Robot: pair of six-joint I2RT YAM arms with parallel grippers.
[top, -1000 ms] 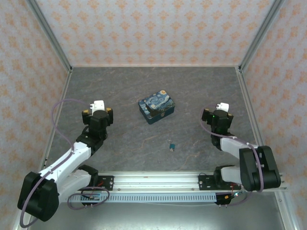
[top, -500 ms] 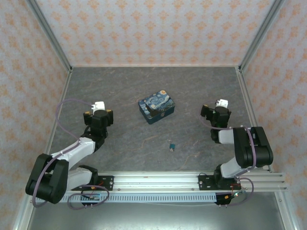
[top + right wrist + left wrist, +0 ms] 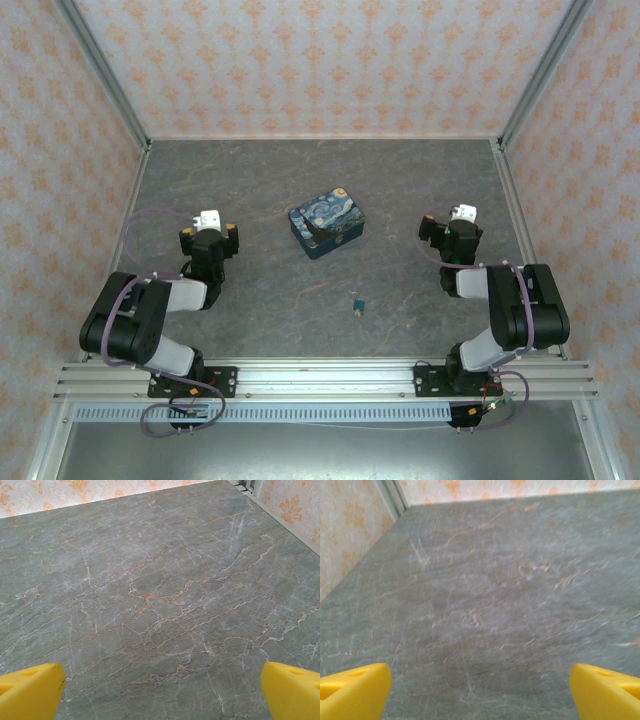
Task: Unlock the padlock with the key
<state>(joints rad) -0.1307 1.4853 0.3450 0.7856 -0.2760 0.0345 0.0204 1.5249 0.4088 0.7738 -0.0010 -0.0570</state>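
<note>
Padlock (image 3: 357,303) lies unmoved; left arm (image 3: 140,320) folded back.

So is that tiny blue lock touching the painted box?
Apart. The top external view shows a plain stretch of bare table between the padlock and the box.

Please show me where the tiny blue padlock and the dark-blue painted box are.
tiny blue padlock (image 3: 357,305): top external view, middle of its small body.
dark-blue box with swirly print (image 3: 326,222): top external view, centre of its painted lid.

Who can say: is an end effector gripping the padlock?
No, the padlock lies loose on the table, with nothing gripping it.
</note>
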